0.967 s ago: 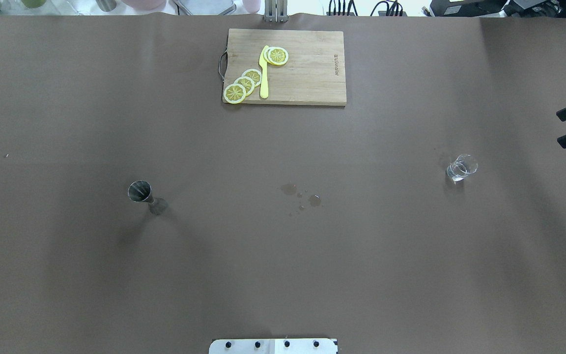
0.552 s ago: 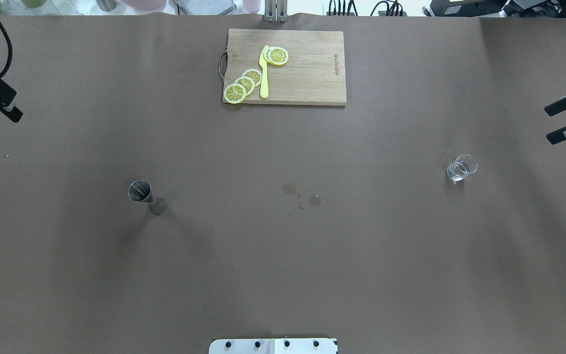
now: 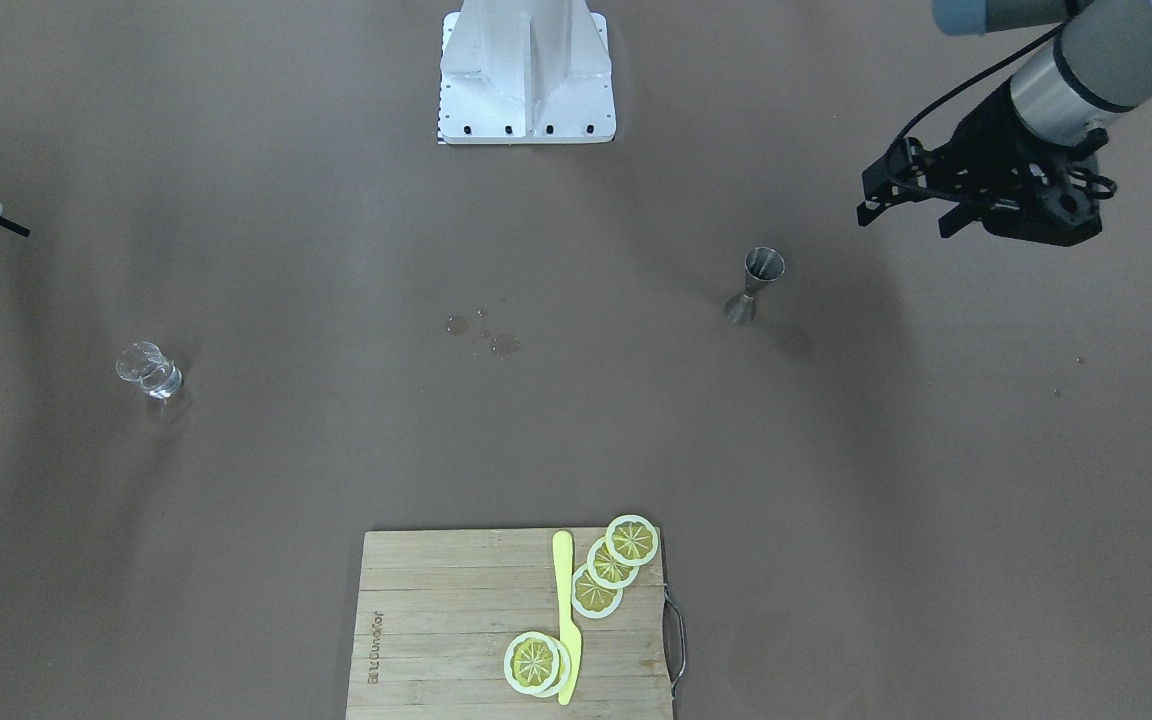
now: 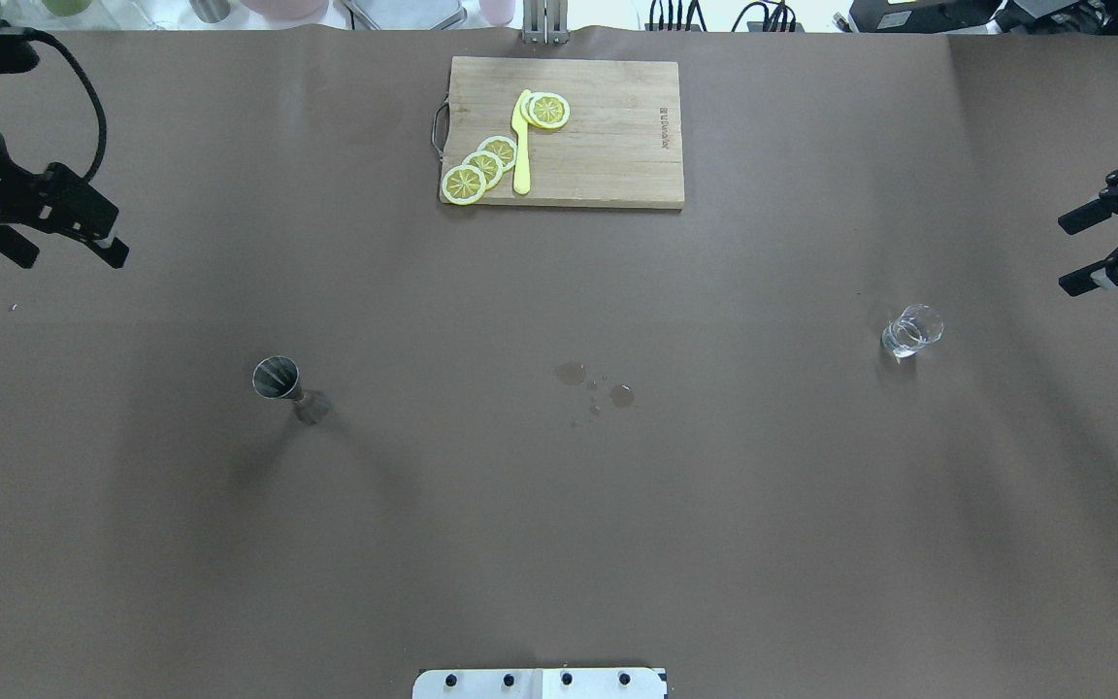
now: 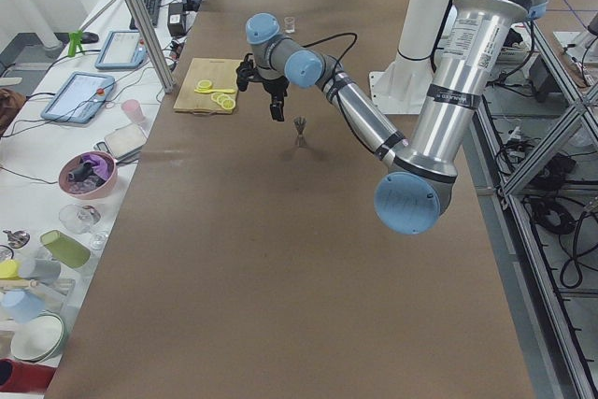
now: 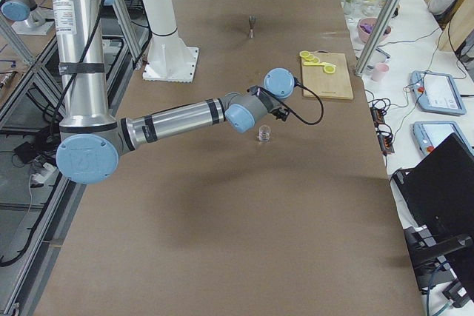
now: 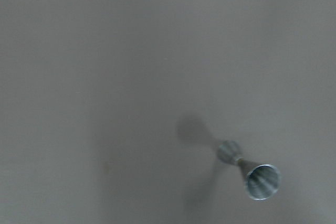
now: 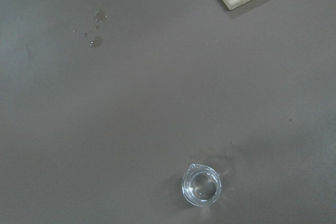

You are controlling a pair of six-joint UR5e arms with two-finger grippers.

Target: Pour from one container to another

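A small steel jigger [image 4: 277, 379] stands upright on the brown table's left half, also seen in the left wrist view [image 7: 260, 179] and the front view [image 3: 756, 280]. A small clear glass [image 4: 911, 330] holding a little liquid stands at the right, seen from above in the right wrist view [image 8: 201, 187] and in the front view [image 3: 148, 372]. My left gripper [image 4: 72, 254] hangs open and empty, up and to the left of the jigger. My right gripper [image 4: 1068, 256] is open and empty, beyond and to the right of the glass.
A wooden cutting board [image 4: 608, 146] at the far middle carries lemon slices [image 4: 481, 167] and a yellow knife [image 4: 521, 146]. Wet spots [image 4: 598, 386] mark the table's centre. The robot's white base [image 4: 540, 682] sits at the near edge.
Both grippers have come further in from the table's sides: the left one moved right toward the jigger's side, the right one moved left toward the glass. Jigger and glass have not moved.
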